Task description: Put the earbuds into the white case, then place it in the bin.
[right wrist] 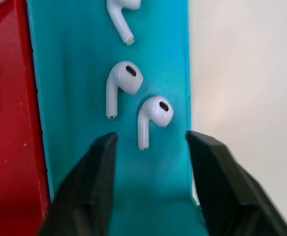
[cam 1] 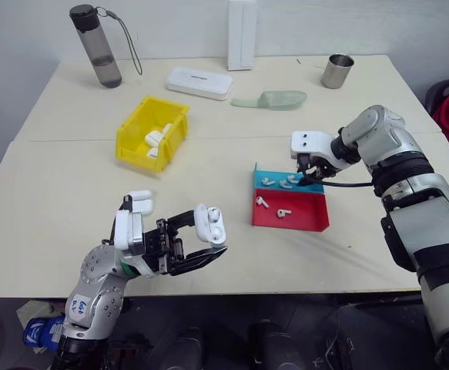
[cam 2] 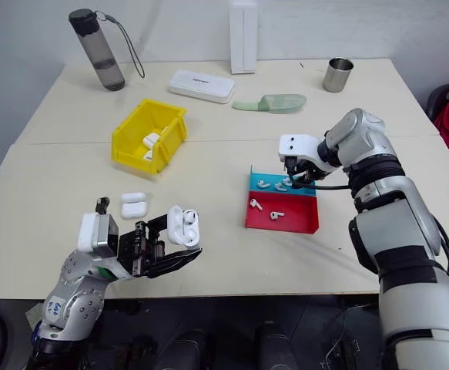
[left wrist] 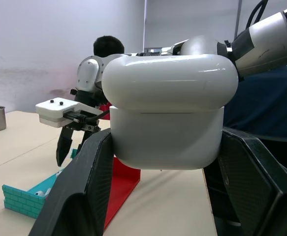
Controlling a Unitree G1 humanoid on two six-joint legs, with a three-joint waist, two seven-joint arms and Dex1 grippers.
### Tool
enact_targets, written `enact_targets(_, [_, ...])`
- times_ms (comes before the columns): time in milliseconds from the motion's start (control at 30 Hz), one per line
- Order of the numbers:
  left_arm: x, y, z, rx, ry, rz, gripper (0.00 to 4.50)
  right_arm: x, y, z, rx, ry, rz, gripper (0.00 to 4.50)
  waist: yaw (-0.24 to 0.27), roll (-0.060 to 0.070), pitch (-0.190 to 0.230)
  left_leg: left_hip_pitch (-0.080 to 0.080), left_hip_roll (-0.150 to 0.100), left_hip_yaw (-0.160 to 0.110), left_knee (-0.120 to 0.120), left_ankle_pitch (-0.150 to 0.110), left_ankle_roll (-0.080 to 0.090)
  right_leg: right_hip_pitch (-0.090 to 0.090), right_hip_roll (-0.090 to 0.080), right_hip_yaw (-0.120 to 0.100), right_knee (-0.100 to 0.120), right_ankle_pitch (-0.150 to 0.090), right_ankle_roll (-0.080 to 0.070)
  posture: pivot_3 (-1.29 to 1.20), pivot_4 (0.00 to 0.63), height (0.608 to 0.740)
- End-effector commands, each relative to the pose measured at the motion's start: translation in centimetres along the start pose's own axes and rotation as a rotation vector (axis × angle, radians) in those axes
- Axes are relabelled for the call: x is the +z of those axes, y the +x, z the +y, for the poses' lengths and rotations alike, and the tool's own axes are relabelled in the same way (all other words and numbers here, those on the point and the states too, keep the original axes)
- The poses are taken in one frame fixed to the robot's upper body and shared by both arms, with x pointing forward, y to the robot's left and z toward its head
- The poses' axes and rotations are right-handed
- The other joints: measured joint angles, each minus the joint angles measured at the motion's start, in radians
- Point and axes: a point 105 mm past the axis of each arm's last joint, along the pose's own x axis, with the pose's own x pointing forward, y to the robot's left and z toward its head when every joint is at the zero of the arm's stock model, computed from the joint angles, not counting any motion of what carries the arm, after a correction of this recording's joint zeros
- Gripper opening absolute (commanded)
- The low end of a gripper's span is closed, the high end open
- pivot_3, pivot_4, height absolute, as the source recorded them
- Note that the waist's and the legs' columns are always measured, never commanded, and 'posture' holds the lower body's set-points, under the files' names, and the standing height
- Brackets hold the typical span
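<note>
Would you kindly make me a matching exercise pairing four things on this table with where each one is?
Things:
1. open white case
2. yellow bin
3. right gripper
4. steel cup

Places:
A. at the far right of the table
B. over the teal tray, open above earbuds
C. clamped in the left gripper
D. in the middle of the table's left side, with closed cases inside

Pairs: 1-C, 2-D, 3-B, 4-A

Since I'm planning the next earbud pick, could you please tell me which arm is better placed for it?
The right. Its end effector hangs open directly over the teal tray, straddling an earbud. The left end effector is busy holding the open white case, well away from the tray.
</note>
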Motion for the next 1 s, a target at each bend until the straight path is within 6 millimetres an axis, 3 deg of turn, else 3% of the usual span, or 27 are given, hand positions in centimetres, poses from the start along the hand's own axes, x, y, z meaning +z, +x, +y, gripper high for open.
enact_targets(33, [0.7,-0.2,-0.5,-0.018,0.041,-0.012,2.76,1.2,-0.7,-1.0,-0.062,0.011,-0.04,2.2,0.0,0.0,0.0,0.0,0.0,0.0,0.0,0.0,0.0,0.0,0.0,0.0,0.0,0.0,0.0,0.0,0.15,0.74])
enact_targets(700, [0.5,-0.9,-0.5,-0.002,0.054,-0.006,2.76,1.0,1.1,-0.6,-0.06,0.022,-0.005,2.2,-0.003,0.0,0.0,0.0,0.0,0.0,0.0,0.0,0.0,0.0,0.0,0.0,0.001,0.0,0.0,0.0,0.15,0.74])
enact_targets(800, [0.5,-1.0,-0.5,0.0,0.054,-0.005,2.76,0.9,1.1,-0.5,-0.053,0.024,-0.002,1.61,-0.003,0.0,0.0,0.0,0.0,0.0,0.0,0.0,0.0,0.0,0.0,0.0,0.001,0.0,0.0,0.0,0.15,0.74])
enact_targets(900, [0.5,-1.0,-0.5,0.0,0.056,-0.006,2.76,0.7,1.2,-0.4,-0.042,0.027,0.004,0.62,-0.003,0.0,0.0,0.0,0.0,0.0,0.0,0.0,0.0,0.0,0.0,0.0,0.001,0.0,0.0,0.0,0.15,0.74])
enact_targets(1000, [0.5,-1.0,-0.4,0.001,0.058,-0.006,2.76,0.6,1.1,-0.3,-0.038,0.037,-0.001,0.62,-0.003,0.0,0.0,0.0,0.0,0.0,0.001,0.0,0.0,0.0,0.0,0.0,0.002,0.0,0.0,0.0,0.15,0.74])
